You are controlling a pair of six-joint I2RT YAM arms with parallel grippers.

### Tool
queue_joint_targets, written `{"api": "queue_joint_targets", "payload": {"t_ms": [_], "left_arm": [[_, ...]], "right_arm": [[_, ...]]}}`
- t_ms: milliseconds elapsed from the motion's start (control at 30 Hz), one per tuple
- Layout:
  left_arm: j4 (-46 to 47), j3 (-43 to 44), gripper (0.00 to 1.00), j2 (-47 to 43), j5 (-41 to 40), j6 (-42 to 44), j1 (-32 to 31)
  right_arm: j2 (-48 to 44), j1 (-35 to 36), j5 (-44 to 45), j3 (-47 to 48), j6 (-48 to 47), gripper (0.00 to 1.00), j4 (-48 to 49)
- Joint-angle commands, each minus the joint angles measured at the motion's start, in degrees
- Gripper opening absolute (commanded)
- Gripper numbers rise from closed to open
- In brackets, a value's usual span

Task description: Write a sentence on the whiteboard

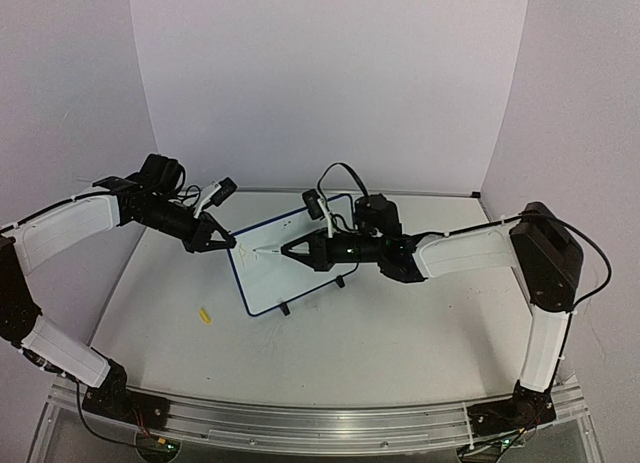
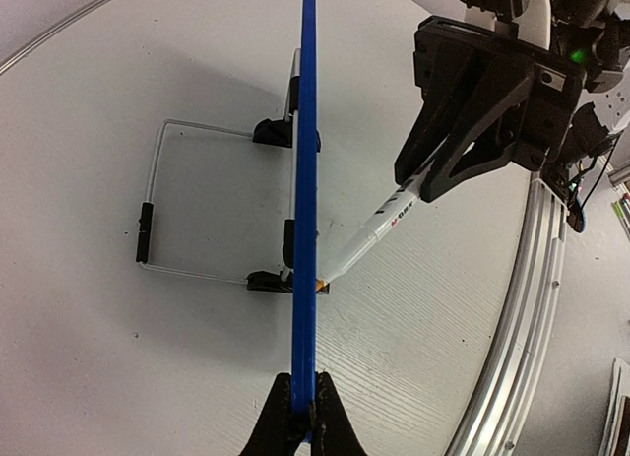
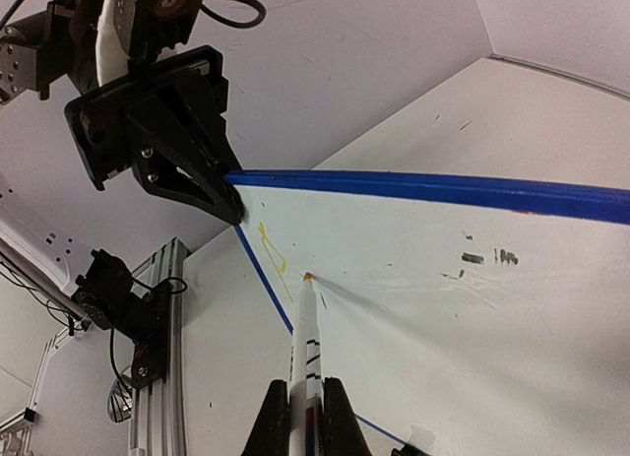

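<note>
The whiteboard (image 1: 300, 268), white with a blue frame, stands tilted on its black feet mid-table. My left gripper (image 1: 224, 241) is shut on its upper left corner; in the left wrist view the jaws (image 2: 304, 409) pinch the blue edge (image 2: 306, 180), seen edge-on. My right gripper (image 3: 306, 417) is shut on a white marker (image 3: 309, 328), and its orange tip touches the whiteboard (image 3: 443, 318). Of the sentence, only a short yellow scrawl (image 3: 273, 249) shows, just left of the tip, near the left gripper (image 3: 228, 202). From above, the right gripper (image 1: 292, 251) points the marker (image 1: 268, 250) leftward.
A small yellow cap (image 1: 204, 314) lies on the table left of the board. A wire stand (image 2: 157, 212) props the board from behind. Dark smudges (image 3: 487, 257) mark the board's surface. An aluminium rail (image 1: 320, 423) runs along the near edge, and walls enclose the sides and back.
</note>
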Motion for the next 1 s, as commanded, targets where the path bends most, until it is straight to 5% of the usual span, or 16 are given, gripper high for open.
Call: {"api": "queue_joint_targets", "payload": {"t_ms": [0,967], "left_arm": [[-1.6,2.4,0.0,0.6,1.3,0.3,-0.3],[-1.7,2.5,0.0,0.7,1.3,0.4,-0.2]], "right_arm": [[1.0,-0.2,0.9,2.8,-0.1,0.0,1.9],[-0.2,-0.5,3.1,0.2,-1.1,0.0,-0.3]]}}
